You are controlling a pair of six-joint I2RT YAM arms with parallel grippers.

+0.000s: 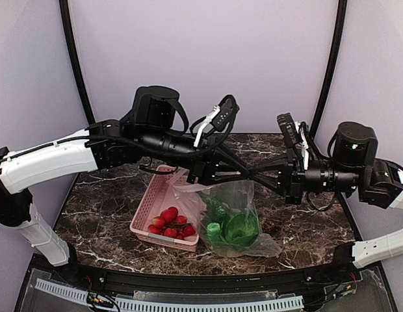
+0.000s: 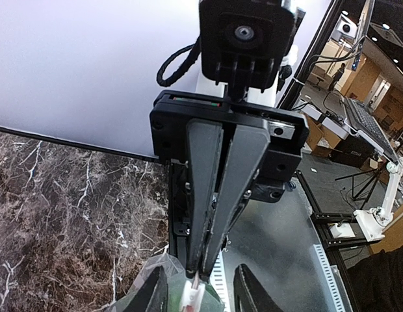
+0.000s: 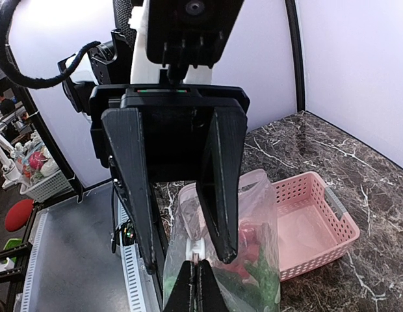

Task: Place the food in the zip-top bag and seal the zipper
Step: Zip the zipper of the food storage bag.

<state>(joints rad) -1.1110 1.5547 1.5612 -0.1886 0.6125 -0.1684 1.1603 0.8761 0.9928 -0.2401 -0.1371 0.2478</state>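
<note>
Top external showed you a dark marble-patterned table (image 1: 305,227), and on it a pink slatted plastic basket (image 1: 153,201) with a clear floppy zip-top bag (image 1: 244,195) just beside it on the right. The bag's base rested on the table while its mouth was lifted up between your two arms. Green toy vegetables (image 1: 237,227) sat inside the bag at the bottom, and small red toy fruits (image 1: 170,224) lay in the basket's near end. Your left gripper (image 2: 201,294) had its jaws parted, one finger on each side of the bag's top edge, gripping nothing. Your right gripper (image 3: 196,289) was fully closed, pinching the narrow pale zipper strip (image 3: 196,249) at the bag's mouth.
</note>
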